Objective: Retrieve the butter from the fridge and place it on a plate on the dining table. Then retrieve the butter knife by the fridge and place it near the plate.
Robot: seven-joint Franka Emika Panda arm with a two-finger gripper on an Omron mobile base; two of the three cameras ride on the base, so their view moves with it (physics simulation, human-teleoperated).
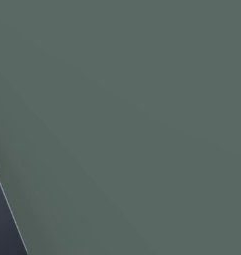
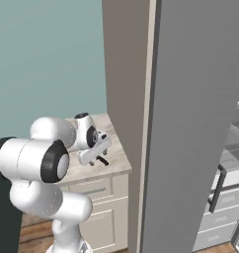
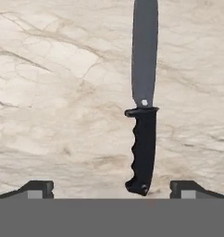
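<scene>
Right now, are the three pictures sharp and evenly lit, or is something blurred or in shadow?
Left base view: soft, featureless grey surface, too close to read. Right base view: clear, even light; the gripper hangs over the small counter. Hand view: sharp; the butter knife lies on marble without glare or strong shadow.

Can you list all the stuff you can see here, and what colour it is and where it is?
knife: one, black handle and dark grey blade, lying flat on the marble top, between the open fingertips in the hand view
marble top: one, beige with veins, on a cream drawer cabinet beside the fridge
cabinet: one, cream, under the marble top
fridge: one, plain grey, tall, right of the cabinet
wall: teal, behind the cabinet
drawers: a few, light grey, at the far right
arm: one, white with dark joints, reaching over the marble top
gripper: one, dark tips, open, above the knife
</scene>
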